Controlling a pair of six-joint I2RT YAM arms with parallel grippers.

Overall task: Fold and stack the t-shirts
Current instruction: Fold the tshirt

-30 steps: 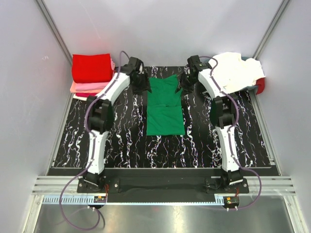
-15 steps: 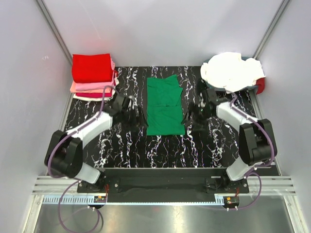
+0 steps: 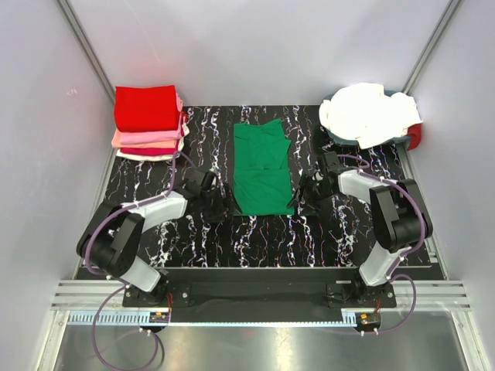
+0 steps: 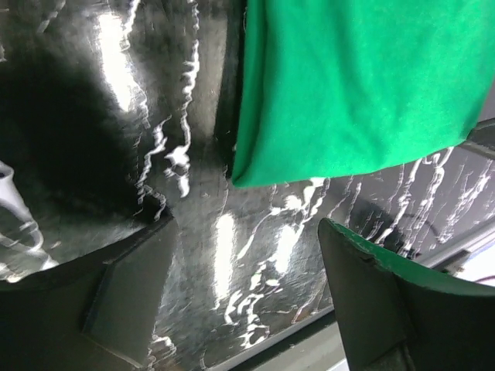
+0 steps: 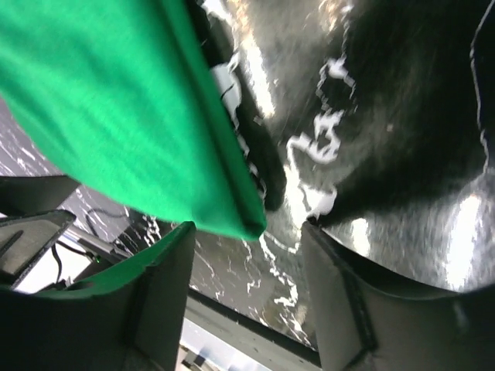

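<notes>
A bright green t-shirt (image 3: 262,166) lies flat as a long folded strip on the middle of the black veined mat (image 3: 193,239). My left gripper (image 3: 220,204) sits low at its near left corner, open. In the left wrist view the green t-shirt (image 4: 356,85) ends just beyond the left gripper (image 4: 244,286), with only mat between the fingers. My right gripper (image 3: 303,198) is at the near right corner, open. In the right wrist view the green t-shirt (image 5: 116,100) has its folded corner just ahead of the right gripper (image 5: 247,290), ungripped.
A stack of folded t-shirts (image 3: 147,117), red on top over pink and cream, sits at the back left. A heap of white t-shirts (image 3: 370,113) lies at the back right over a dark container, with a red piece (image 3: 415,137) beside it. Grey walls close in both sides.
Both arms have drawn back from the shirt's far end to its near corners and dropped low to the mat. Both grippers have opened from a narrower gap; the shirt lies still.
</notes>
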